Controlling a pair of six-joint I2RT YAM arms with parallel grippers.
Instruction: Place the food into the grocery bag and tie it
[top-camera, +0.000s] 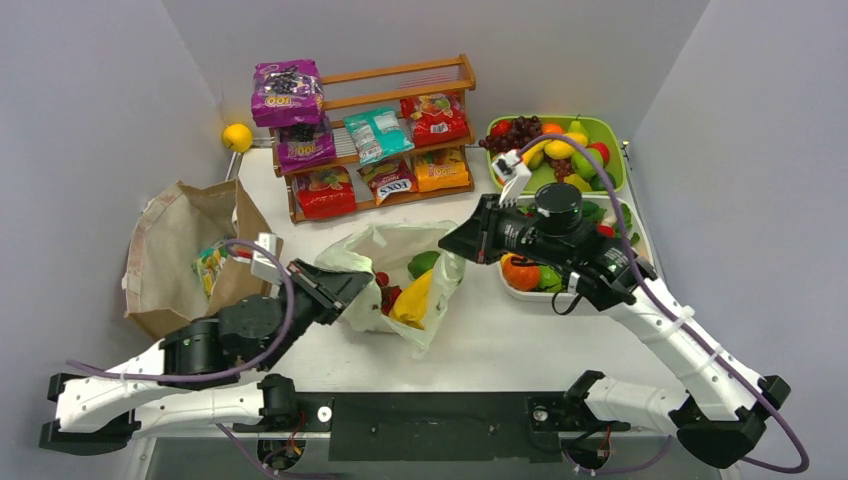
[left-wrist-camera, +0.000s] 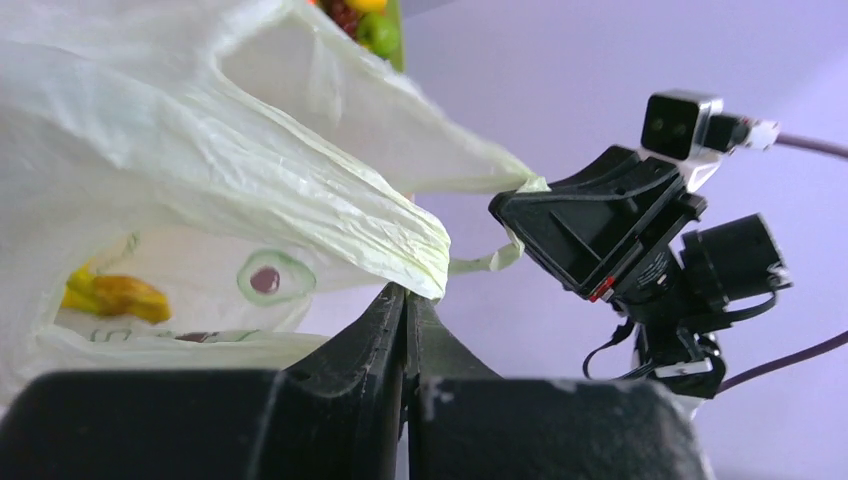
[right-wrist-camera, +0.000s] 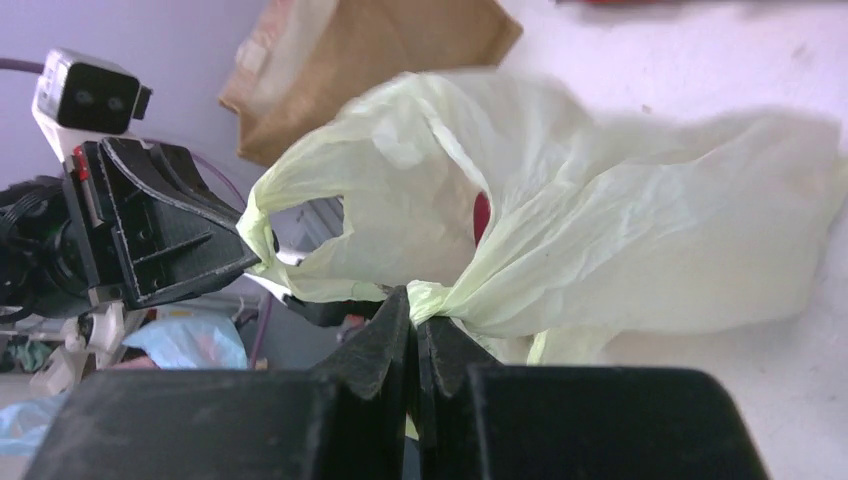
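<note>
The pale green grocery bag (top-camera: 385, 250) stands open in the middle of the table. Inside it lies food: a yellow banana bunch (top-camera: 415, 300), red pieces (top-camera: 387, 293) and a green piece (top-camera: 423, 263). My left gripper (top-camera: 358, 290) is shut on the bag's left handle, whose bunched plastic (left-wrist-camera: 400, 235) is pinched at the jaw tips (left-wrist-camera: 407, 292). My right gripper (top-camera: 447, 243) is shut on the right handle, with gathered plastic (right-wrist-camera: 520, 270) nipped between its tips (right-wrist-camera: 413, 300). The two grippers face each other across the bag mouth.
A brown paper bag (top-camera: 180, 250) stands at the left behind my left arm. A wooden shelf (top-camera: 400, 75) at the back holds snack packets. A green tray (top-camera: 610, 130) and a white tray (top-camera: 520, 292) of toy fruit sit at the right. A yellow ball (top-camera: 237, 136) lies near the wall.
</note>
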